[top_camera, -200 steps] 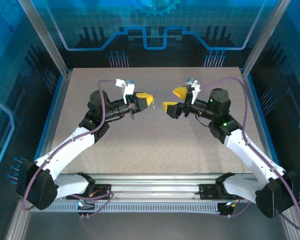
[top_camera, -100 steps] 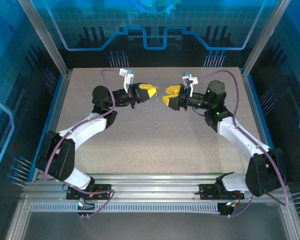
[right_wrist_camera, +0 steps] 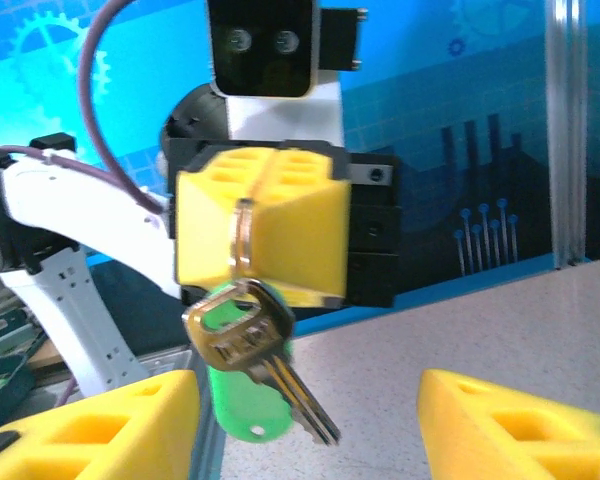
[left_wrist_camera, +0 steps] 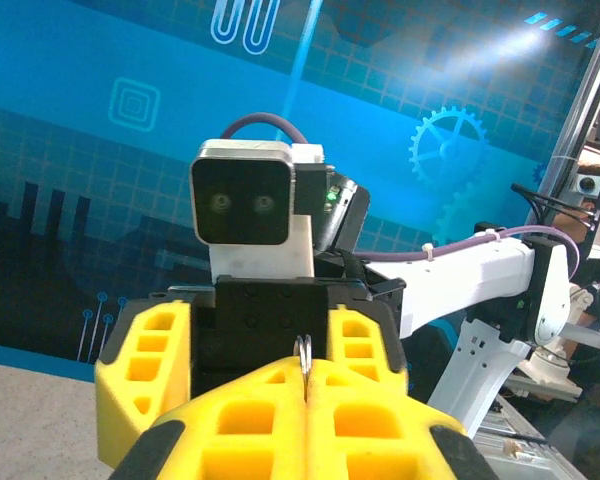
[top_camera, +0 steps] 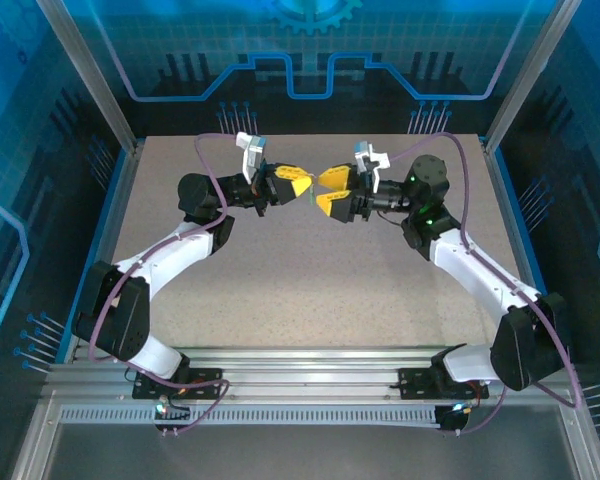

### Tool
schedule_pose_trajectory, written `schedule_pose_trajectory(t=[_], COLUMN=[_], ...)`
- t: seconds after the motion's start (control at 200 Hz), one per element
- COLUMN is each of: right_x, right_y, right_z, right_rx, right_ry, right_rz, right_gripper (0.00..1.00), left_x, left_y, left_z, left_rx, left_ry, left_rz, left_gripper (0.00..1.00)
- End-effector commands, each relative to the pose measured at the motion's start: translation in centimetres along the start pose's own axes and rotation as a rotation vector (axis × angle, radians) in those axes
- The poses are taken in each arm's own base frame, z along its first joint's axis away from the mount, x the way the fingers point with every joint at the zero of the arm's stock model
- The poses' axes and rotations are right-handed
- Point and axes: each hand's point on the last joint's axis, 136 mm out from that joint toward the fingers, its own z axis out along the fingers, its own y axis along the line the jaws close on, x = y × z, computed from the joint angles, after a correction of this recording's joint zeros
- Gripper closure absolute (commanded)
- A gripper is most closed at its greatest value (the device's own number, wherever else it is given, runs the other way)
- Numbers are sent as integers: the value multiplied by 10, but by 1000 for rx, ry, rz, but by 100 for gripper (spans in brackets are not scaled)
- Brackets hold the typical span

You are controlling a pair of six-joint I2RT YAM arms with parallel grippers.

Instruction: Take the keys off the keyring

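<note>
Over far half of table (top_camera: 310,290): L gripper (top_camera: 302,180) pressed shut, pinching keyring (right_wrist_camera: 243,235). R gripper (top_camera: 320,192) faces it, jaws spread, nothing held. Keys (right_wrist_camera: 242,340) + green tag (right_wrist_camera: 242,400) hang off keyring.

White arms (top_camera: 180,252), yellow fingers (top_camera: 290,174), purple cables (right_wrist_camera: 85,75)

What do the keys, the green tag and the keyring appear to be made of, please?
The keys: metal, probably brass or nickel-plated, judging by the shiny silvery-gold glint. The green tag: likely plastic, with a smooth, uniform, slightly glossy colour. The keyring: seemingly thin steel wire, pale and reflective, though blurred.
</note>
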Motion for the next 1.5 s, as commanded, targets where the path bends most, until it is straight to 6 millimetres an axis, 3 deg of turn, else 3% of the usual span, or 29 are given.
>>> schedule_pose_trajectory(t=[0.0,0.095,0.24,0.44,0.826,1.496], right_x=[-14,-15,-16,-14,-18,-19], right_y=[15,15,19,20,17,17], right_z=[6,9,13,17,17,0], right_rx=[-54,-44,-64,-61,-40,105], right_ry=[-8,-7,-3,6,17,13], right_rz=[-78,-84,-89,-91,-94,-136], right_gripper=[43,47,44,47,78,93], left_x=[-14,-15,-17,-18,-18,-17], left_y=[-15,-18,-21,-24,-29,-27], left_z=[0,0,1,1,1,-3], left_rx=[42,49,55,64,75,38], left_ry=[-10,-8,-10,-9,-9,-21], left_rz=[65,65,69,67,66,82], left_gripper=[100,100,100,100,100,100])
